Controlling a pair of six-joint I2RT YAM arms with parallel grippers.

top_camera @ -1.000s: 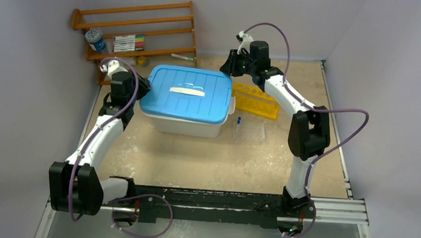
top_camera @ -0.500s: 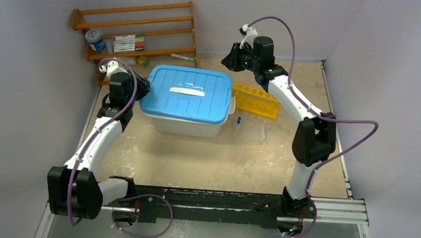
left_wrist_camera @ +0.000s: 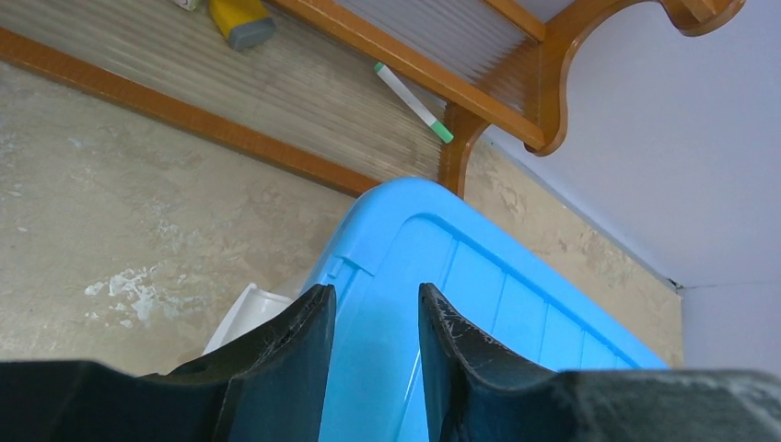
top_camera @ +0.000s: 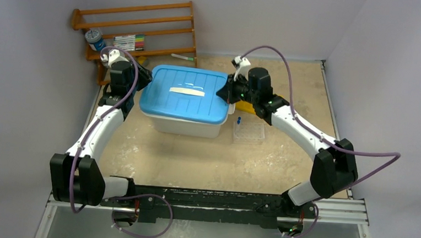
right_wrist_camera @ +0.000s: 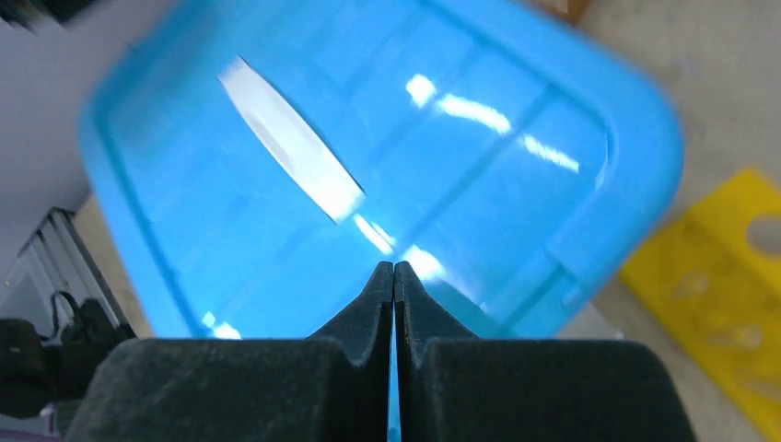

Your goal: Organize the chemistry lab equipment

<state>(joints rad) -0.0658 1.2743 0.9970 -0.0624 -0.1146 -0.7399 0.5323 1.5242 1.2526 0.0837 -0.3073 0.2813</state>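
Observation:
A white bin with a blue lid stands mid-table, a white strip stuck on top. My left gripper sits at the lid's far left corner. In the left wrist view its fingers stand apart over the lid, clamping nothing that I can see. My right gripper hovers at the lid's right edge, shut and empty, with the lid blurred beneath it. A rectangular clear well plate lies right of the bin. A thin blue-ended tube lies beside it.
A wooden rack leans at the back left, holding coloured markers, a blue-topped round container and a green-tipped marker. A yellow tube rack lies behind my right arm. Walls close in on three sides.
My right arm swung forward from behind the bin to the lid's right edge, and its jaws closed. My left gripper shifted slightly toward the back along the lid's left corner.

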